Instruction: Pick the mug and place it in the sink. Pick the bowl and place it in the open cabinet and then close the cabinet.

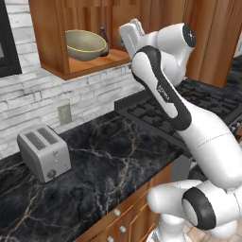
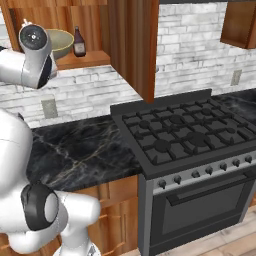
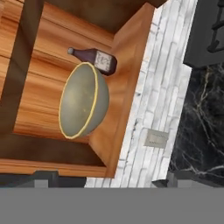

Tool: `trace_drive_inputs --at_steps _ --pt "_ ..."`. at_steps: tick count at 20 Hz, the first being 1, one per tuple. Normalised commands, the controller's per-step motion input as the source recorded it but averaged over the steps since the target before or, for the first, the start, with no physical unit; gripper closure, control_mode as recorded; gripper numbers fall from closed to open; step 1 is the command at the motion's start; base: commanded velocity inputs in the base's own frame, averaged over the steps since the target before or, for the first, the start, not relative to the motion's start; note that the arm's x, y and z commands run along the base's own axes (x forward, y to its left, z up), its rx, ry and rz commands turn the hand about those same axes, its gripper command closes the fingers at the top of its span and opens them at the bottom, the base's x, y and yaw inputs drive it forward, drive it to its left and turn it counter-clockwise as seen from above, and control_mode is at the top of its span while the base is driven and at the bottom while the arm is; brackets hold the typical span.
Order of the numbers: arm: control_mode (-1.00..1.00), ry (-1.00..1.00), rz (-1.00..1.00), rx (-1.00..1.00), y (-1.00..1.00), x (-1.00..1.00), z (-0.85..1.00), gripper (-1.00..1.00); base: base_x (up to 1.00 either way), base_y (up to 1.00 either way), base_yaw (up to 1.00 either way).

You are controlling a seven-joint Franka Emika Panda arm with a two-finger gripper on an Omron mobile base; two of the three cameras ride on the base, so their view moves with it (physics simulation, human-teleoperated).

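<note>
We find the bowl (image 1: pixel 85 45) resting on the shelf inside the open cabinet (image 1: pixel 49 40), upright, w/ a dark bottle (image 1: pixel 103 41) just beside it toward the back. In the hand view the bowl (image 3: pixel 83 100) sits well apart from the finger tips (image 3: pixel 43 177), and nothing lies between them; the jaws stand wide, holding nothing. The gripper (image 3: pixel 107 180) looks into the cabinet from outside its opening. The arm (image 1: pixel 160 90) is raised in front of the shelf, above the counter (image 1: pixel 108 160).

We judge the bowl step done; what's left is closing the door (image 2: pixel 134 47), which stands swung out, edge-on in the right base view, over the stove (image 2: pixel 185 132). The mug and sink we can't place from here.

Risks as we see them:
- The hand is near the shelf front. If the door swings while the wrist is in its path, the door jams on the arm and won't seat.
- The door shows no handle on its visible edge, so a push on the outer face is needed; contact too near the hinge gives poor leverage, and the fingers may slip along the wood.
- A sweep from the wrong side pushes the door wider, not shut.
- Reaching in too deep may nudge the bowl into the bottle and tip it.
- The toaster (image 1: pixel 45 152) sits well clear; no concern
</note>
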Motion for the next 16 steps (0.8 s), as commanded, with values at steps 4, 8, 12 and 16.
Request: trace_drive_inputs --at_steps 4,8,12,16 --pt "-1.0 0.0 -0.01 0.04 -0.48 -0.32 0.23 -1.0 0.0 0.0 0.0" --pt "-1.0 0.04 0.0 0.08 -0.44 -0.59 0.01 -1.0 0.0 0.0 0.0" --pt "-1.0 0.01 0.0 0.05 -0.39 -0.96 0.0 -1.0 0.0 0.0 0.0" --pt "-1.0 0.0 0.0 0.02 -0.38 -0.99 0.0 -1.0 0.0 0.0 0.0"
